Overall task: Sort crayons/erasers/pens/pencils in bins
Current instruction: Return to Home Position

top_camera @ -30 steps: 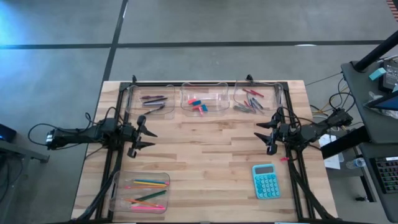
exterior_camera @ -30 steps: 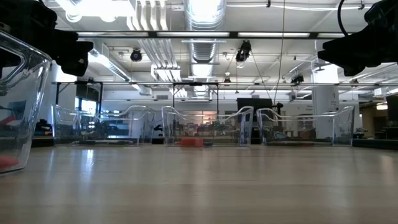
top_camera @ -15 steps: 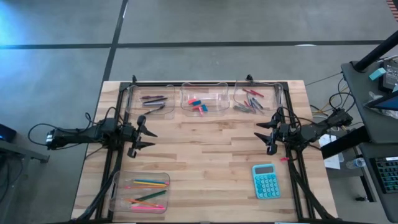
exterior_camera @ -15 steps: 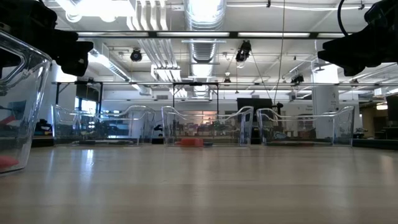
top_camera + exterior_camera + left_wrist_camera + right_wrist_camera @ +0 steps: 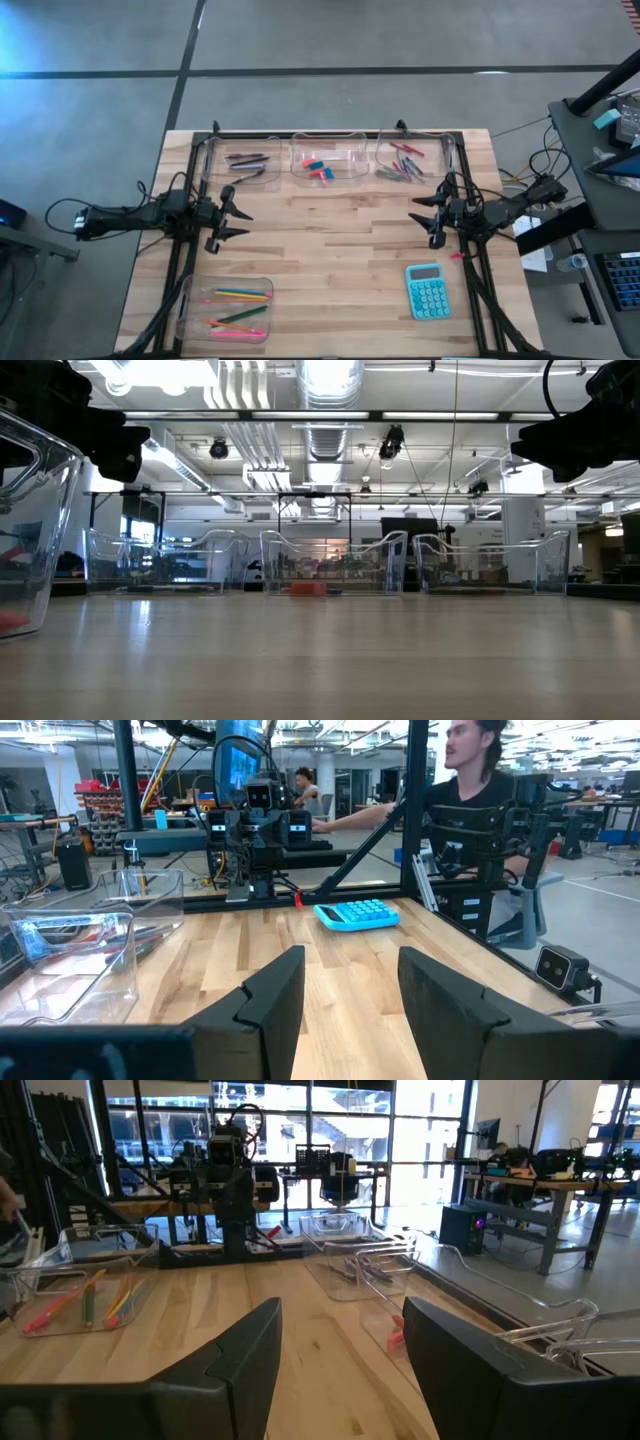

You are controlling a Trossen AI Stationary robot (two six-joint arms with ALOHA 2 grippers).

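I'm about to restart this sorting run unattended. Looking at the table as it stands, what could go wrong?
1. A small red piece lies at the table's right edge, beside the right arm's frame; it might get knocked off.
2. The teal calculator fits none of the four clear plastic bins, so it could be taken for something to sort.
3. Both the open left pincer and open right pincer hang empty near the back bins and could clip their low walls.

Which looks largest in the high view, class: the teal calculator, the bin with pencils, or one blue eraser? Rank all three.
1. Bin with pencils, clearly the largest.
2. Teal calculator, smaller in footprint than that bin.
3. Blue eraser, by far the smallest, a tiny block inside the middle bin.
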